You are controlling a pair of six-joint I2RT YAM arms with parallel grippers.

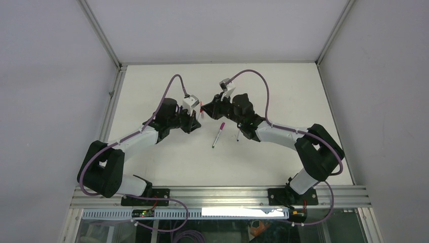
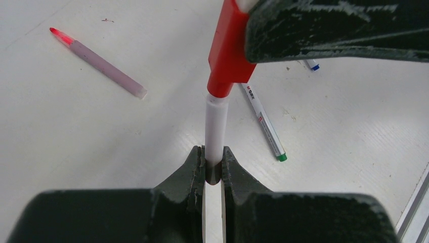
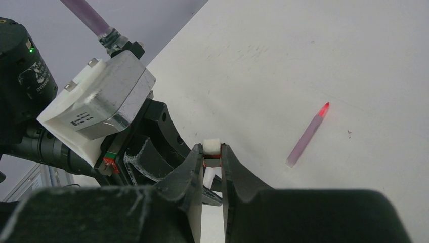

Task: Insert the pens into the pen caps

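Note:
My left gripper (image 2: 213,157) is shut on the lower end of a white pen (image 2: 215,126) that stands up between its jaws. The pen's upper end sits inside a red pen cap (image 2: 230,50). My right gripper (image 3: 212,152) is shut on that cap (image 3: 213,156), with a white end piece showing just past its fingertips. From above, the two grippers meet over the middle of the table, the left (image 1: 196,117) below the right (image 1: 207,108), and the cap (image 1: 202,107) shows between them. The pen's tip is hidden inside the cap.
A pinkish pen (image 2: 98,62) with a red tip lies loose on the table, also in the right wrist view (image 3: 307,135). A white pen with a green end (image 2: 265,124) and a blue-ended piece (image 2: 312,65) lie nearby. A magenta-capped pen (image 1: 218,134) lies below the grippers.

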